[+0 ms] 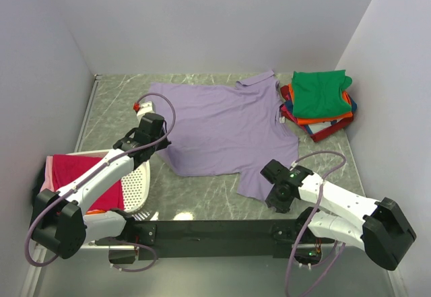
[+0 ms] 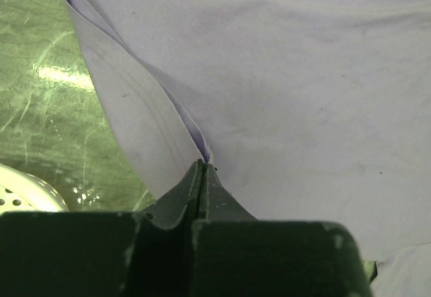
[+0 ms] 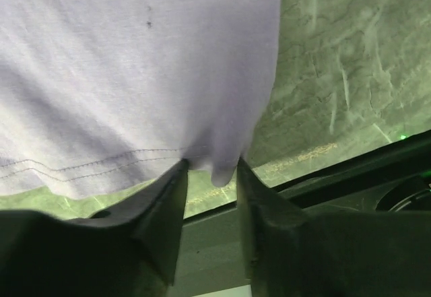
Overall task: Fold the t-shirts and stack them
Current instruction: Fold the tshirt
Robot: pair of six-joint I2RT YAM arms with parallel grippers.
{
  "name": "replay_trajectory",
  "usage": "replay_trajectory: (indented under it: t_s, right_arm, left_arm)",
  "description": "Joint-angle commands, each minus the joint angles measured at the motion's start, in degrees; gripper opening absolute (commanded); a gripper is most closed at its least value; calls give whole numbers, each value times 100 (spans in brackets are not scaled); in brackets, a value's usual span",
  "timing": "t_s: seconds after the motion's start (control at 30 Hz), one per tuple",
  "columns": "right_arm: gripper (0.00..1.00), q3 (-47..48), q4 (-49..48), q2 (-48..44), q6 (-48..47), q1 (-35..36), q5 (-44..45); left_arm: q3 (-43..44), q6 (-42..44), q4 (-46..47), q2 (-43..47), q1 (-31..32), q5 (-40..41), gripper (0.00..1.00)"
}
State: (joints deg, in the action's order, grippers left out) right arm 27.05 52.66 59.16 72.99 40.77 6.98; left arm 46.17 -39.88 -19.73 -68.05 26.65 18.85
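Note:
A lavender t-shirt (image 1: 222, 125) with a collar lies spread flat across the middle of the table. My left gripper (image 1: 160, 143) is at its left side edge, shut on a raised fold of the lavender cloth (image 2: 289, 75); the tips (image 2: 203, 166) pinch the hem. My right gripper (image 1: 269, 193) is at the shirt's near right corner. In the right wrist view its jaws (image 3: 210, 169) stand apart with the corner of the lavender cloth (image 3: 135, 61) hanging between them, not pinched. A folded stack topped by a green shirt (image 1: 322, 91) sits at the far right.
A white perforated basket (image 1: 138, 182) stands near the left arm, holding a magenta-red shirt (image 1: 81, 176); its rim (image 2: 27, 192) shows in the left wrist view. The stack shows orange, blue and red layers (image 1: 323, 125). Grey walls close three sides. The black base rail (image 1: 215, 229) runs along the near edge.

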Motion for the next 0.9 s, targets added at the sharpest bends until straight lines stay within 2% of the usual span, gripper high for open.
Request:
replay_trajectory:
  t_s: [0.0, 0.13, 0.2, 0.23, 0.3, 0.73, 0.87]
  right_arm:
    - [38, -279, -107, 17, 180, 71, 75]
    - [25, -191, -2, -36, 163, 132, 163]
    - [15, -42, 147, -44, 180, 203, 303]
    - [7, 28, 182, -53, 137, 229, 365]
    - [0, 256, 262, -36, 84, 308, 514]
    - [0, 1197, 446, 43, -443, 431, 1665]
    - [0, 1504, 140, 210, -988, 414, 2061]
  left_arm:
    - [15, 42, 101, 152, -2, -66, 1]
    - [23, 42, 83, 161, -2, -57, 1]
    - [6, 33, 92, 161, -2, -48, 1]
    - [6, 33, 92, 169, -2, -22, 0]
    - [6, 33, 92, 161, -2, -4, 1]
    - [-56, -222, -102, 380, -11, 505, 0]
    - [-47, -240, -58, 196, -107, 716, 0]
